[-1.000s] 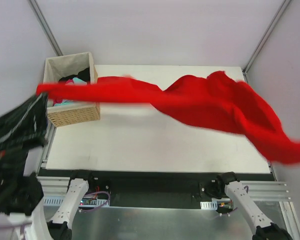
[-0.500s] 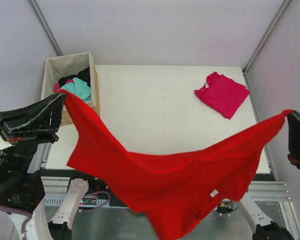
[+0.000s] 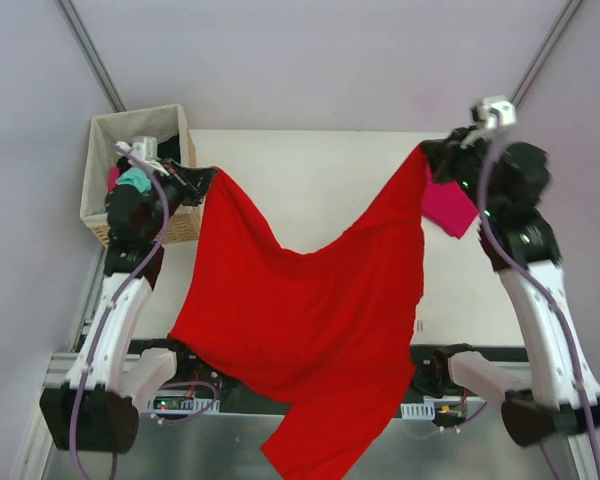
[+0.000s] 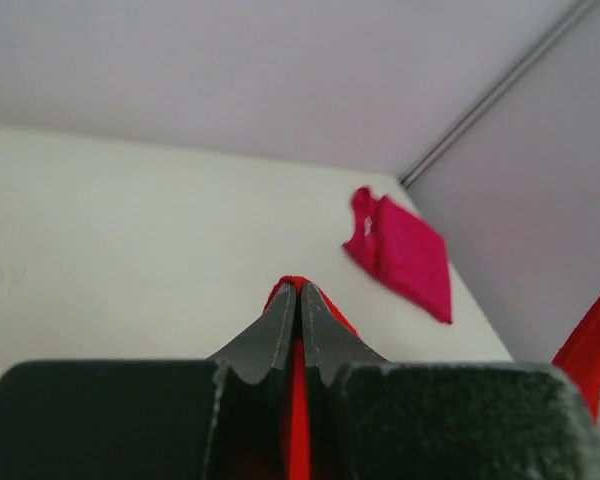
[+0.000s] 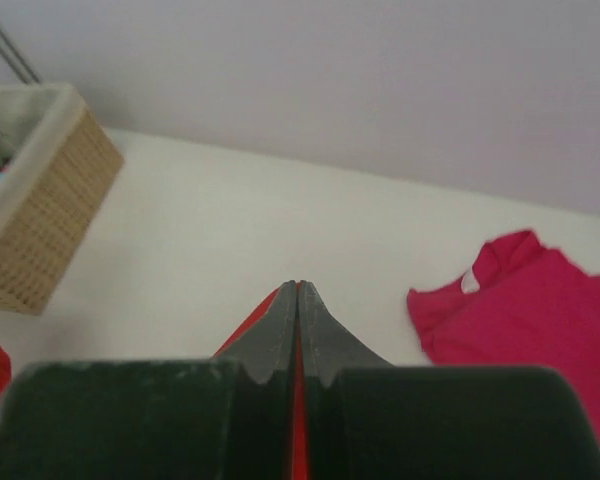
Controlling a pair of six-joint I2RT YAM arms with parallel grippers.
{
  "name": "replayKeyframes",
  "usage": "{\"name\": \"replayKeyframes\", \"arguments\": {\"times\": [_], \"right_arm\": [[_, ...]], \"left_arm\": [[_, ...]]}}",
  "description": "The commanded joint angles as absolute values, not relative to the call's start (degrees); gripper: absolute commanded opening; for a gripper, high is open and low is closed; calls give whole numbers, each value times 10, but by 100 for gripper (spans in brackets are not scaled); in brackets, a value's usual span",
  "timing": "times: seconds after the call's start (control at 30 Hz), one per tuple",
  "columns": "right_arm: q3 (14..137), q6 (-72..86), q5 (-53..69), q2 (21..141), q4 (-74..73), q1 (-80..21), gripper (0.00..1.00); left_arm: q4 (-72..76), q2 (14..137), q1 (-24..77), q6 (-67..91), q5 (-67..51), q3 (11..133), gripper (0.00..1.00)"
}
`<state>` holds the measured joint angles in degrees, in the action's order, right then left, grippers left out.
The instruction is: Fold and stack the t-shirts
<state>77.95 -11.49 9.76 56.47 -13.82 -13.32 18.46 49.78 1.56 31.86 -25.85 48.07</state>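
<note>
The red t-shirt hangs spread and sagging; the pink t-shirt (folded) lies far right.

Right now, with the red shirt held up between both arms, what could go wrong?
1. The red t-shirt sags past the near edge of the table over the arm bases; it may snag.
2. The right pincer holds its corner beside the pink t-shirt; laying down could drag or cover it.
3. The left pincer is close to the basket; possible bump.

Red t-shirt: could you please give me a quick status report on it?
Left gripper and right gripper both shut on red t-shirt corners. Shirt hangs spread between them. Pink t-shirt lies near right gripper.
</note>
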Motion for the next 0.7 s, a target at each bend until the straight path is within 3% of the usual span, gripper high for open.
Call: {"name": "replayKeyframes", "arguments": {"times": [0.0,0.3,0.67], "right_arm": [[776,-82,97,726,-49,-105,1],[975,-56,125,1019,-71,-79,1],[1298,-43,124,1293,-178,-68,1]], "left_arm": [[321,632,22,349,-219,453,0],[338,980,43,346,-192,647,0],[226,1149,42,350,-54,850,0]]}}
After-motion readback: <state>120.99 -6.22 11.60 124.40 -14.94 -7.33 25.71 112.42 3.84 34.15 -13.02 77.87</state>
